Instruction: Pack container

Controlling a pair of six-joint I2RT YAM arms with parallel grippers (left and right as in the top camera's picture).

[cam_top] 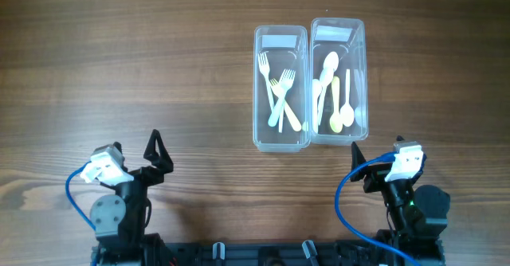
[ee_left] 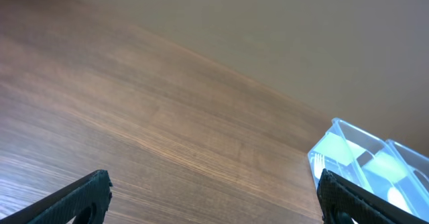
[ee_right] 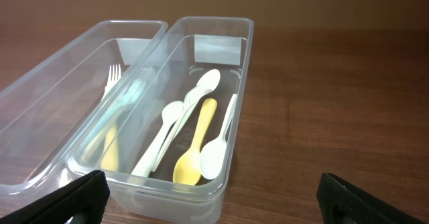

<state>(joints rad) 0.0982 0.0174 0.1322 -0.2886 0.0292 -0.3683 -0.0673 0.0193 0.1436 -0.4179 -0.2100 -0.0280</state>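
Two clear plastic containers stand side by side at the table's middle right. The left container (cam_top: 259, 91) holds several white and yellow forks (cam_top: 280, 99). The right container (cam_top: 363, 83) holds several white and yellow spoons (cam_top: 333, 91); both also show in the right wrist view, spoons (ee_right: 194, 133) in the near container (ee_right: 238, 123), forks (ee_right: 117, 117) in the far one. My left gripper (cam_top: 157, 156) is open and empty near the front left. My right gripper (cam_top: 376, 156) is open and empty just in front of the spoon container.
The wooden table (cam_top: 119, 67) spreads bare to the left and rear. In the left wrist view the containers (ee_left: 362, 160) sit at the far right. Both arm bases stand at the front edge.
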